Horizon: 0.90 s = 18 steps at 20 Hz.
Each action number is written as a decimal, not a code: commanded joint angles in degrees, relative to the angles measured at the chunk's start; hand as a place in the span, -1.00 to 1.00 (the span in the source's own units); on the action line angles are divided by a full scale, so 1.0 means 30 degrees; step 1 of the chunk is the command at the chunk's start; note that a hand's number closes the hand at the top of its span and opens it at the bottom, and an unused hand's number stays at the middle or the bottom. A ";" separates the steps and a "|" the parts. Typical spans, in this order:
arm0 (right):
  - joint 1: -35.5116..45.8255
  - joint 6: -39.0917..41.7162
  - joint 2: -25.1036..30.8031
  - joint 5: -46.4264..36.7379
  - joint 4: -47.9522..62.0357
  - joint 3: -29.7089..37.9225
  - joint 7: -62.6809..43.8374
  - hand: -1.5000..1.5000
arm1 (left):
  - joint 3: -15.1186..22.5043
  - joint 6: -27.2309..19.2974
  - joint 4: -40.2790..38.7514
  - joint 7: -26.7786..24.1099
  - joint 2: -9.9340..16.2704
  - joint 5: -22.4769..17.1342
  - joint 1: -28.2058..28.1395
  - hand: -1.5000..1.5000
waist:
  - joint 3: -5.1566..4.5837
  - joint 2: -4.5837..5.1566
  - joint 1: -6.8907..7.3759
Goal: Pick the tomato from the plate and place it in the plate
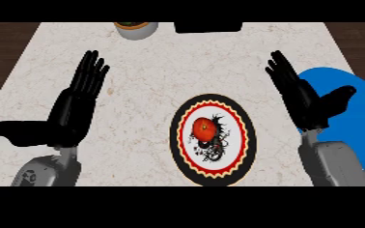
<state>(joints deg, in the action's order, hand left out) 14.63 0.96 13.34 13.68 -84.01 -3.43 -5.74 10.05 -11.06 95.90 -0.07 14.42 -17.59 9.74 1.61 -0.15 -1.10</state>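
The tomato (203, 127) sits on the patterned plate (179, 134), red and black with a scalloped rim, near the front of the marble tabletop (185, 67). Left hand (71, 107) open, fingers straight, well left of it. Right hand (303, 96) open too, over the blue plate (341, 82). Neither touches the tomato.

Left hand (75, 99), right hand (303, 96), fingers straight.
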 commanded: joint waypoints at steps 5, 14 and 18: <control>-0.0372 -0.0243 -0.1608 -0.1085 0.0204 -0.0719 0.3434 1.00 | -0.1104 -0.0219 -0.3242 0.2443 0.2405 0.1700 -0.0053 0.00 | -0.0521 0.0109 0.0358; -0.5293 -0.6064 -0.3370 -0.6478 0.2784 -0.1353 1.2519 -1.00 | -0.1308 0.0420 -0.3610 0.2890 0.2828 0.1567 -0.1136 0.00 | -0.0511 0.0080 0.0394; -0.4500 -0.6146 -0.1983 -0.9284 0.3340 -0.2893 1.0708 -1.00 | -0.0946 0.0457 -0.5597 0.1435 0.1486 0.2205 -0.0873 0.00 | -0.0547 0.0075 0.0339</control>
<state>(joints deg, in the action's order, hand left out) 2.00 -15.45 6.96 -8.17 -75.97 -8.79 25.27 6.65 -9.89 82.24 7.30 20.85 -12.45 7.88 0.00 0.13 -0.29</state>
